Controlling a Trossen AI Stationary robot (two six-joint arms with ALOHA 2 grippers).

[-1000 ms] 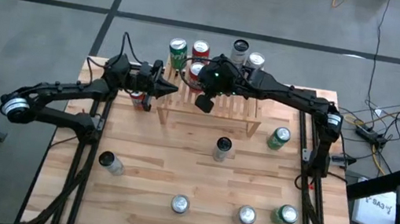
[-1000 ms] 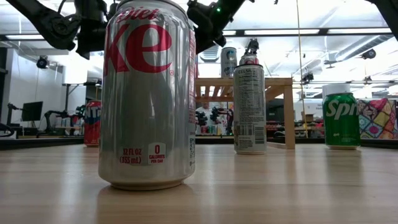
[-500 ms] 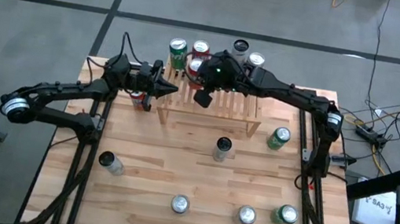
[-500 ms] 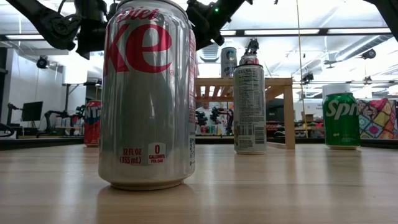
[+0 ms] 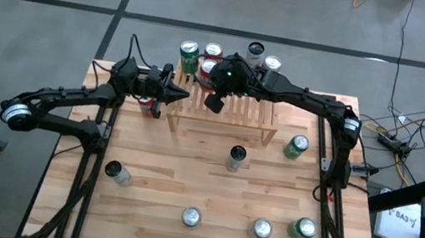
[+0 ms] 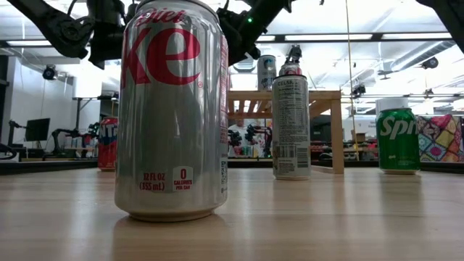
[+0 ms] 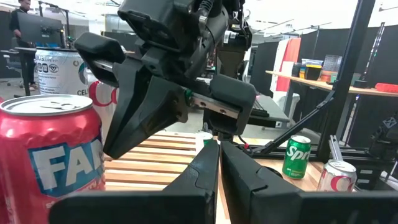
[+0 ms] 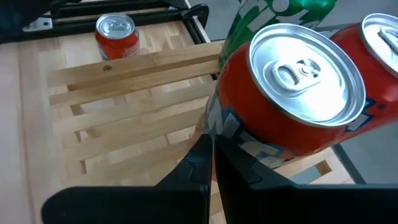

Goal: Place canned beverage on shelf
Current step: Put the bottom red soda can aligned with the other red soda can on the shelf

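The light-wood slatted shelf (image 5: 230,115) stands at the table's far side and also shows in the right wrist view (image 8: 124,106). A red can (image 8: 292,93) stands upright on its far left part (image 5: 206,68), with a green can (image 8: 273,15) and another red can (image 8: 379,74) behind it. My right gripper (image 8: 208,146) is shut and hovers low over the slats, right beside this can's lower side (image 5: 212,85). My left gripper (image 7: 219,163) is shut over the shelf's left end (image 5: 176,92), pointing toward the table's right. My right gripper's shut fingertips (image 8: 204,142) stand close by the lower side wall (image 8: 227,134) of the red can, slanting down from the table's right. I cannot tell whether they touch it. The can stands upright on the slats.
Several cans (image 5: 254,53) stand on the shelf's far part. A red can (image 5: 145,106) stands by the shelf's left leg. A green can (image 5: 297,146) and a slim can (image 5: 236,157) stand in front of the shelf. Several more cans (image 5: 192,216) stand along the near edge, with a Diet Coke can (image 6: 174,109) closest.
My right gripper has crept a little toward the table's far left over the shelf, nearer the red can, staying shut. The red can has shifted a little toward the far side; the other cans and my left arm have kept still.
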